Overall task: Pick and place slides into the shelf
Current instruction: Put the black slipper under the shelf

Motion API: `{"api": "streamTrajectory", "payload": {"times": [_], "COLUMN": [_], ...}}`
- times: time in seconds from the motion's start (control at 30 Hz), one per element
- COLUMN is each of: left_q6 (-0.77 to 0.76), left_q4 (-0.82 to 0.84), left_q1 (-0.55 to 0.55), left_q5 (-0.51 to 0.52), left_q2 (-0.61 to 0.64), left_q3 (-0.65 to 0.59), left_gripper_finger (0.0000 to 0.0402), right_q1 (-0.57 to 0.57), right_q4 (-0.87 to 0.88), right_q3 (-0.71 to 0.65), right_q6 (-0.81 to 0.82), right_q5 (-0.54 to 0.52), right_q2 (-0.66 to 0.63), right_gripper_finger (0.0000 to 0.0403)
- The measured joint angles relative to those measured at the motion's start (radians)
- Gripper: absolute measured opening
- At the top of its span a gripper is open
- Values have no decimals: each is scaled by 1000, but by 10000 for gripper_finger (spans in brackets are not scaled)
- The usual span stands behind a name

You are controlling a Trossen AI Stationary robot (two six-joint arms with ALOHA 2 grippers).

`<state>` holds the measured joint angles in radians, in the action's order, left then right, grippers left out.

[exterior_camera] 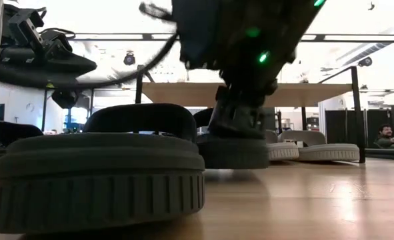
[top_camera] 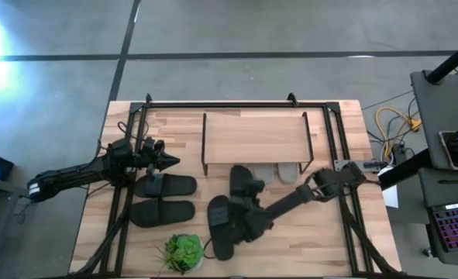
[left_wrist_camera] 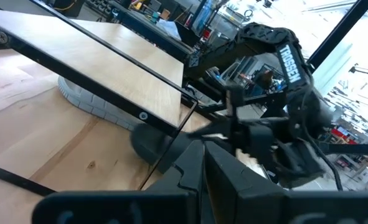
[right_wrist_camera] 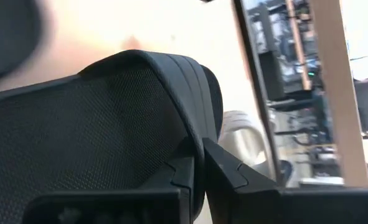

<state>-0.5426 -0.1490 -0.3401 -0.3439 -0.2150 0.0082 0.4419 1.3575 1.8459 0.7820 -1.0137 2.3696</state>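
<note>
The shelf (top_camera: pixel 256 138) stands at the table's far middle. A light grey pair of slides (top_camera: pixel 280 172) lies under its near edge. A black pair (top_camera: pixel 163 186) lies left of it. One charcoal slide (top_camera: pixel 218 226) lies near the front edge and fills the low view (exterior_camera: pixel 97 167). My right gripper (top_camera: pixel 246 203) is shut on the second charcoal slide (top_camera: pixel 242 184), just in front of the shelf. My left gripper (top_camera: pixel 169 162) is shut and empty, hovering over the far side of the black pair, left of the shelf. My right gripper pinches the charcoal slide's wide strap at its edge (right_wrist_camera: pixel 193 134) between its two fingers (right_wrist_camera: pixel 233 177). It comes from above, slanting from the table's right. The slide sits level below the gripper (exterior_camera: pixel 233 152). Whether its sole is on the table or just above it, I cannot tell.
A small green plant (top_camera: pixel 184 252) stands at the front edge, left of the near charcoal slide. Black frame rails (top_camera: pixel 333 139) run along both sides of the shelf. A person sits in the room beyond the table (exterior_camera: pixel 384 137).
</note>
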Motion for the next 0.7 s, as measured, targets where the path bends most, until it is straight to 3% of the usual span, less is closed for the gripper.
{"api": "streamTrajectory", "payload": {"times": [0.2, 0.47, 0.7], "left_q6": [0, 0, 0], "left_q4": [0, 0, 0], "left_q1": [0, 0, 0], "left_q5": [0, 0, 0], "left_q2": [0, 1, 0], "left_q3": [0, 0, 0], "left_gripper_finger": [2, 2, 2], "right_q1": [-68, -73, -69], "right_q4": [9, -22, -116], "right_q3": [-39, -53, -80], "right_q6": [-39, -120, -259], "right_q5": [-57, -78, 23], "right_q2": [-26, -31, -31], "right_gripper_finger": [13, 13, 14]}}
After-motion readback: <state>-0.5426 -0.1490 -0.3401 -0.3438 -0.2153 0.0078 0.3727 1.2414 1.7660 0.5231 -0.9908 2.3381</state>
